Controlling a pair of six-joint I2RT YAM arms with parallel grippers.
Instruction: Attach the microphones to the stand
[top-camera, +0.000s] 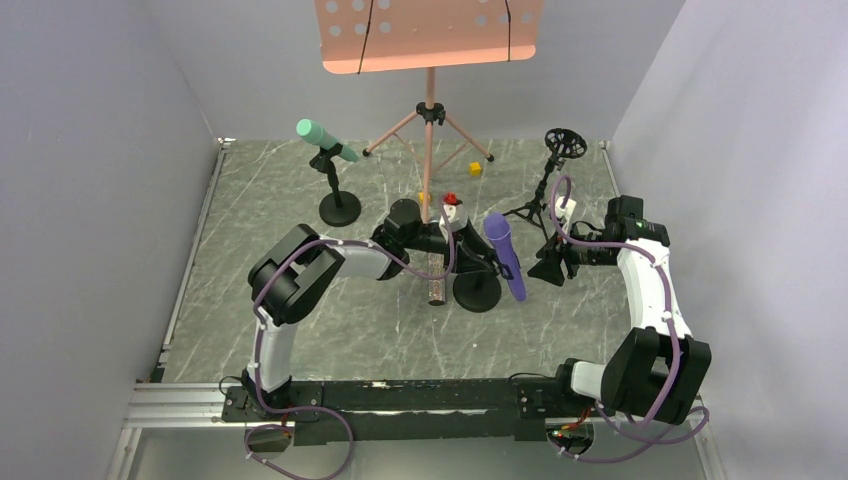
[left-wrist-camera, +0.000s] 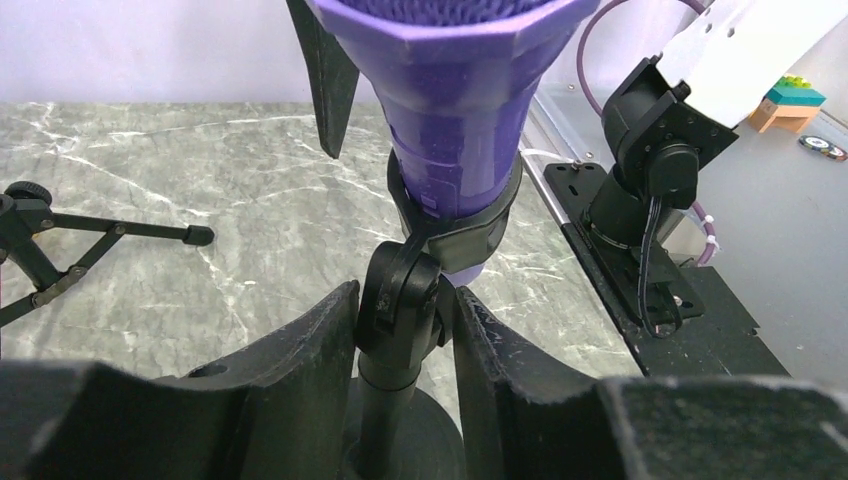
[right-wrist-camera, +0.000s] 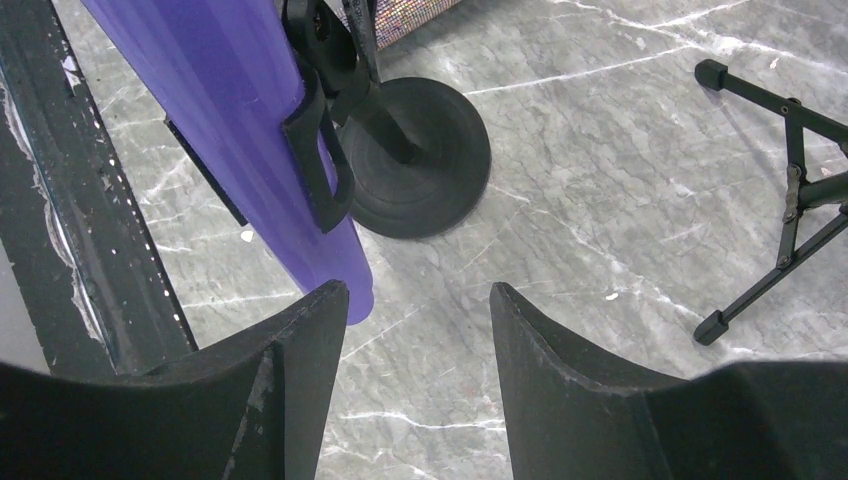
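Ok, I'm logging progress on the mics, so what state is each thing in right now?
Purple microphone: seated in its clip, tilted.
Centre round-base stand: upright, holding the purple microphone.
Mint-green microphone: clipped on the left round-base stand.
Glittery microphone: lying on the table, unattached.
Tripod stand: upright, holder empty.
Left gripper: closing around the centre stand's neck.
Right gripper: open, empty.
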